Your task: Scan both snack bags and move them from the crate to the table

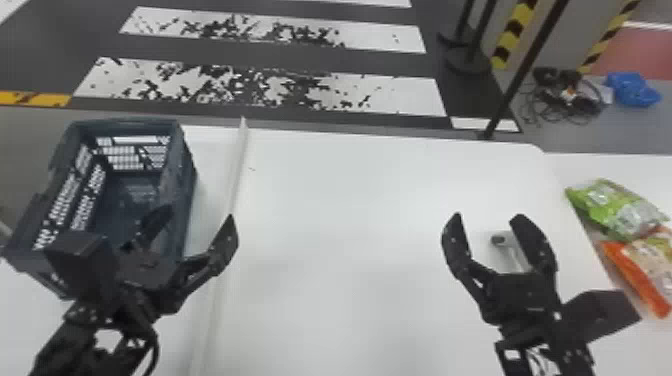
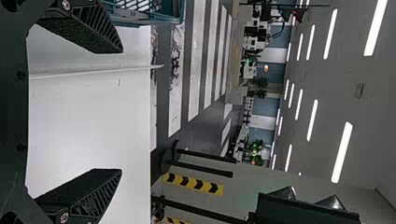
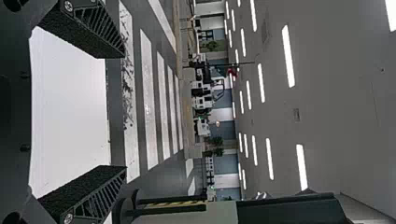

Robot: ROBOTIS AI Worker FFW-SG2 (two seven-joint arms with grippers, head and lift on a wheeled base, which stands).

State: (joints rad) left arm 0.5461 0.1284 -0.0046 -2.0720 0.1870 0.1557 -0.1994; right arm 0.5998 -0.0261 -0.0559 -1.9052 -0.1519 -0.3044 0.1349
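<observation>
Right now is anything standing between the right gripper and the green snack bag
Nothing visible stands between the right gripper and the green snack bag; only the white table's edge runs between them.

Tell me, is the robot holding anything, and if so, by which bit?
Nothing is held. The left tool and the right tool are both open, their fingers wide apart with nothing pinched between them.
</observation>
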